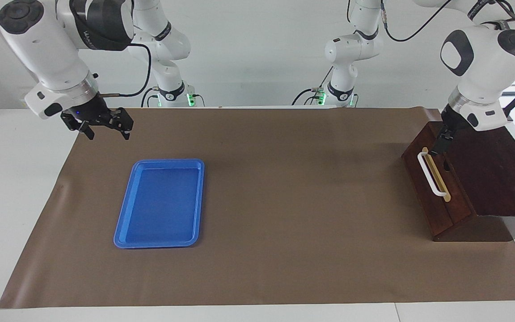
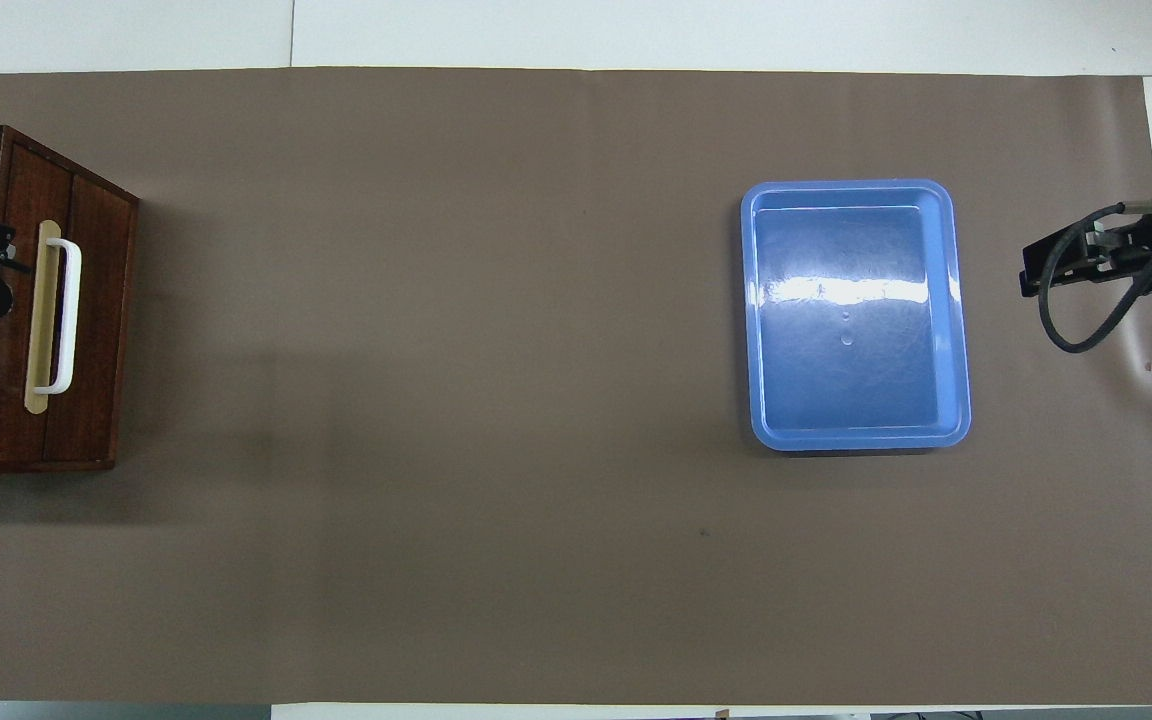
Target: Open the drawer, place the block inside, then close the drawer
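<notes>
The dark wooden box stands at the left arm's end of the table. Its drawer (image 1: 445, 214) is pushed in, with the front flush with the box; it also shows in the overhead view (image 2: 96, 330). The white bar handle (image 1: 432, 174) is free. My left gripper (image 1: 440, 144) is open and empty. It is raised just over the box top, level with the middle of the handle. The yellow block is hidden in both views. My right gripper (image 1: 107, 133) is open and empty. It waits in the air over the mat's edge at the right arm's end.
An empty blue tray (image 1: 159, 203) lies on the brown mat (image 1: 284, 201) toward the right arm's end; it also shows in the overhead view (image 2: 856, 320). White table surface borders the mat.
</notes>
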